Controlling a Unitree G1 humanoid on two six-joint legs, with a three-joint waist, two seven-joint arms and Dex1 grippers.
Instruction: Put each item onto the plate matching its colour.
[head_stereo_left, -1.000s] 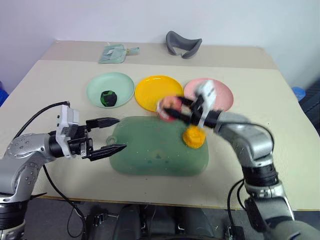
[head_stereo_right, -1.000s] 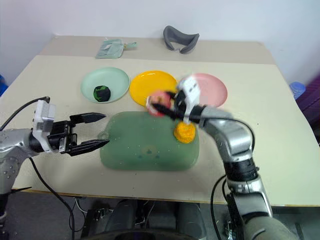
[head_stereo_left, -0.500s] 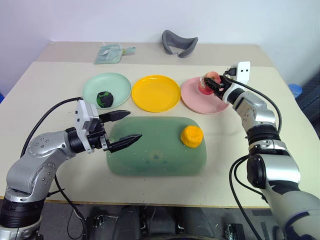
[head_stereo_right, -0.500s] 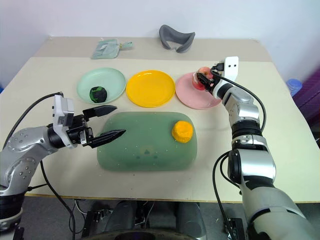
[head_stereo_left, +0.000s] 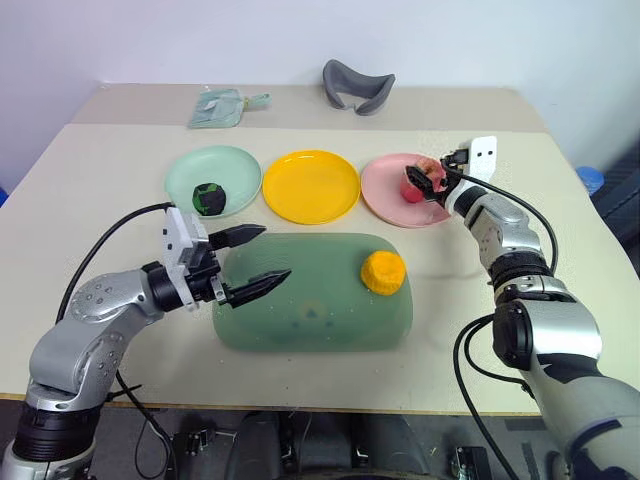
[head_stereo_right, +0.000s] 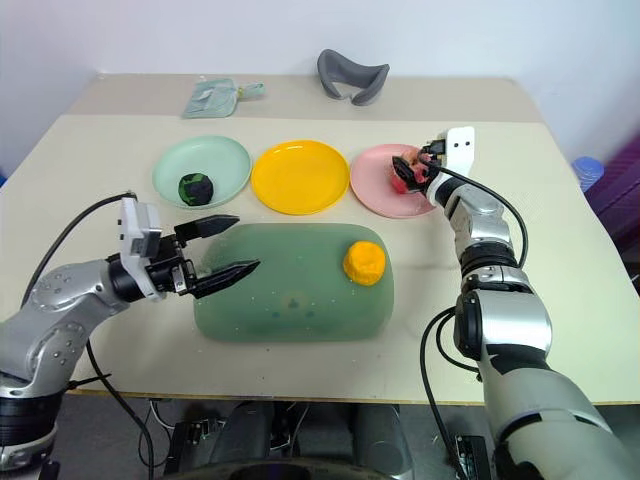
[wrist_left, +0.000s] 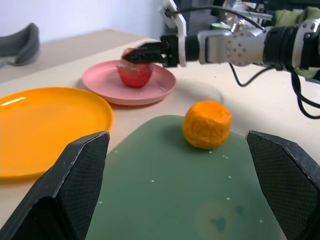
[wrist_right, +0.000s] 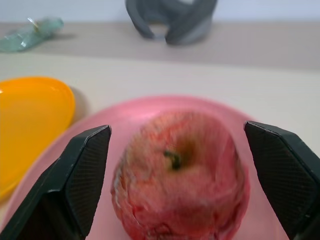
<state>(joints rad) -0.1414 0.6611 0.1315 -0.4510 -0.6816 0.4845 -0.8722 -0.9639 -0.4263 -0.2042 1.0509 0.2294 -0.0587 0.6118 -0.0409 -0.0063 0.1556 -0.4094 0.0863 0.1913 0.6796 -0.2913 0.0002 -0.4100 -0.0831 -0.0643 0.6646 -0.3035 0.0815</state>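
I am holding my right gripper (wrist_right: 175, 165) around the pink-red apple (head_stereo_left: 415, 184), which is sitting on the pink plate (head_stereo_left: 385, 195). My fingers (wrist_right: 82, 170) are standing wide apart on either side of it, clear of its skin, so the apple is resting on the plate by its own weight. That puts it at about two o'clock on the table (head_stereo_left: 90, 170), on the plate of its own colour.

To finish this release well, I am thinking to draw the gripper straight back along its own line, keeping the fingers spread, so neither one clips the fruit and rolls it toward the rim. The apple is rounded and could wobble if nudged.

The dark green-black piece (head_stereo_left: 211, 196) is lying on the mint green plate (head_stereo_left: 190, 165) at about ten o'clock. The yellow plate (head_stereo_left: 315, 185), at twelve o'clock, is bare. The orange fruit (head_stereo_left: 383, 272) is sitting on the green tray (head_stereo_left: 300, 320) near the centre, toward its right end, and I judge it the one item left to move.

My left gripper (head_stereo_left: 255, 255) is hovering with fingers spread over the tray's left end, at about nine o'clock, holding nothing.
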